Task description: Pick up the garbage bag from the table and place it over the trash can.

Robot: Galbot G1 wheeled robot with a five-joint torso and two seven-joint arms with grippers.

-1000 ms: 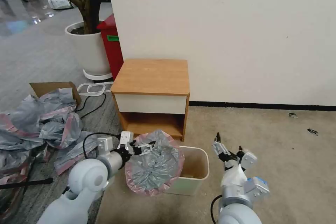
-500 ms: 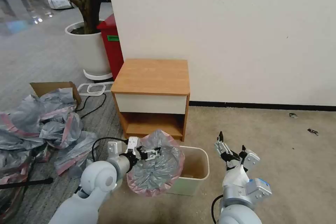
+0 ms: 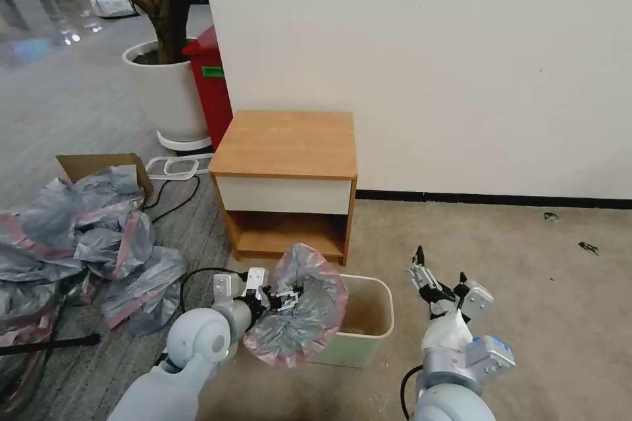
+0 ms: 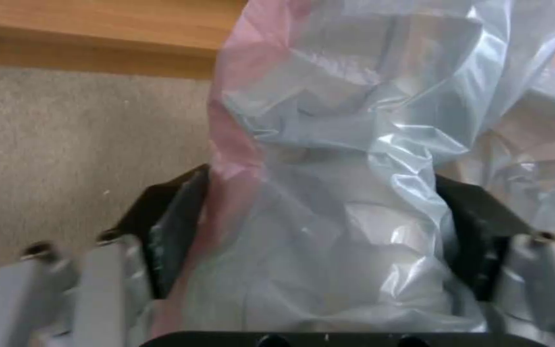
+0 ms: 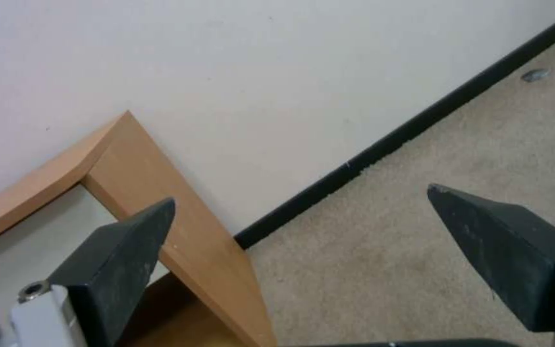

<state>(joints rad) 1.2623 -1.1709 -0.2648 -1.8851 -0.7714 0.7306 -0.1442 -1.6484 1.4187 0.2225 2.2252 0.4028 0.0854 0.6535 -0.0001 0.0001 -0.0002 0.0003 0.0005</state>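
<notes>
Over the bin's [image 3: 368, 319] left rim, left fingers [image 3: 284, 297] are closing on the light, floppy bag [image 3: 299, 312]; right fingers [image 3: 440, 274] are gaping wide.

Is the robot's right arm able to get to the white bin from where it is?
Probably yes. The right gripper hangs open beside the trash can, with bare carpet between them. The garbage bag, not yet held by the left gripper, covers only the bin's left side.
</notes>
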